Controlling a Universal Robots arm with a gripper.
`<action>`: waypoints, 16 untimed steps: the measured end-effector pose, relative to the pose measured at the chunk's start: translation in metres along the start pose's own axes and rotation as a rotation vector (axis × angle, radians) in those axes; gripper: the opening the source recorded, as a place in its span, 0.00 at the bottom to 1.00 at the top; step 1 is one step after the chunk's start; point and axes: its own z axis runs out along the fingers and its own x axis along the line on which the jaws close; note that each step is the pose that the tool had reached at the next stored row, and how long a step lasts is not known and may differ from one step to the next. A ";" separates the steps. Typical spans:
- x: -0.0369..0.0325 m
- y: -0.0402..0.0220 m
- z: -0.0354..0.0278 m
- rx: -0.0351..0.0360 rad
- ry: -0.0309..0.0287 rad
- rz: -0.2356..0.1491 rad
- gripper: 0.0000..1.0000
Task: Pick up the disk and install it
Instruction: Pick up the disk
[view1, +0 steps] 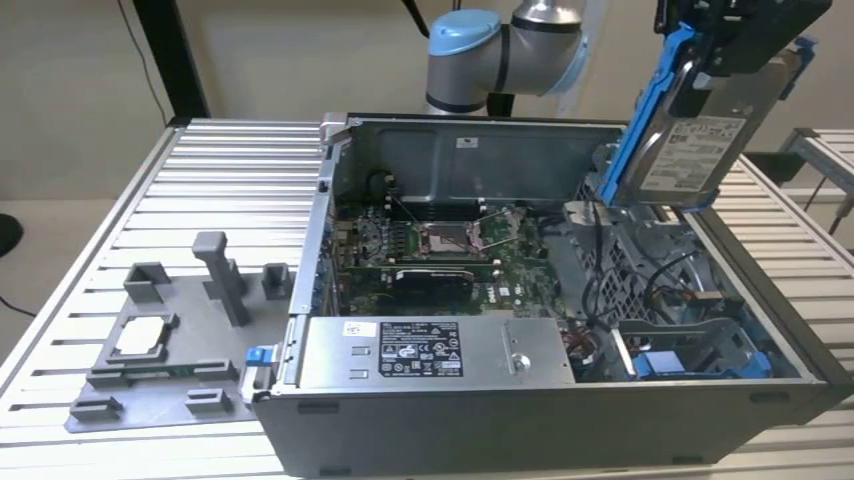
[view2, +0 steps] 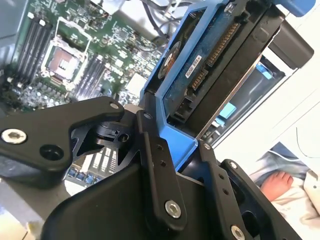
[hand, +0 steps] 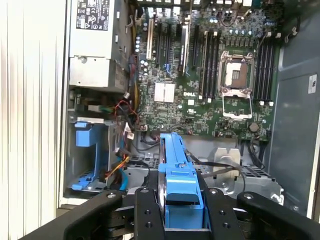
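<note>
The disk (view1: 701, 140), silver with a white label and blue side rails, hangs upright and tilted above the open computer case (view1: 534, 400) on the exterior view's right. My gripper (view1: 741, 45) is shut on its upper end. In the second wrist view the black fingers (view2: 155, 165) clamp the blue rail of the disk (view2: 210, 65), whose circuit-board underside and connector face the camera. In the first wrist view the disk (hand: 177, 175) shows edge-on between the fingers (hand: 145, 210), over the grey drive cage area beside the motherboard (hand: 200, 90).
The grey power supply box (view1: 427, 350) with a white label sits at the case's front. A blue drive bay bracket (view1: 694, 360) lies low in the case on the exterior view's right. A grey fixture tray (view1: 160, 350) holding a small silver chip (view1: 144, 335) rests on the slatted table.
</note>
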 end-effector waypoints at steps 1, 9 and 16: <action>0.0028 0.0001 0.0001 -0.0001 -0.0002 0.000 0.00; 0.0238 0.0008 0.0008 -0.0006 -0.0017 0.003 0.00; 0.0374 0.0013 0.0013 -0.0011 -0.0064 0.004 0.00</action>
